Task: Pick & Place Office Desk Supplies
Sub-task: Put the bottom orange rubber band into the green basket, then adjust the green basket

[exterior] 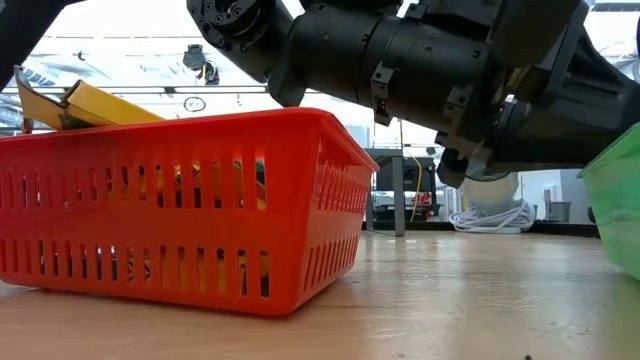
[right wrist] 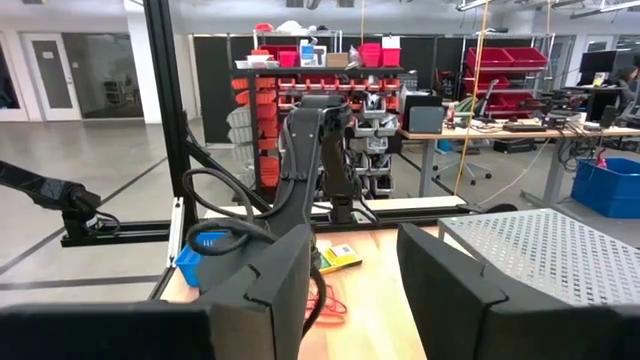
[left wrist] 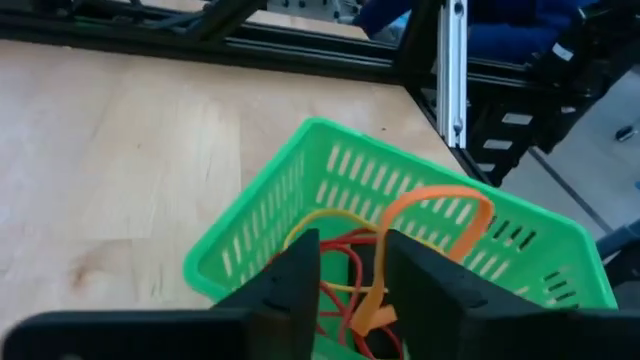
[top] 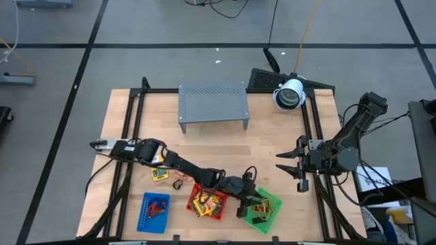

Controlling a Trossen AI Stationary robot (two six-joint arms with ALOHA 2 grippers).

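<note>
Wooden tabletop, three mesh trays along the near edge: left arm is on the drop, right arm idle.

Left gripper (left wrist: 350, 290) sits directly over the green tray (left wrist: 250, 225), fingers (left wrist: 295, 275) slightly apart with an orange rubber band (left wrist: 430, 215) hanging in the gap; can't tell if it's pinched or already loose. Band's long axis runs from between the fingers out over the tray interior, other bands lying below it. Target is straight down, so next move looks like open and lift. Right gripper (top: 294, 165) stands open by the table's right edge, well apart from the trays.
</note>
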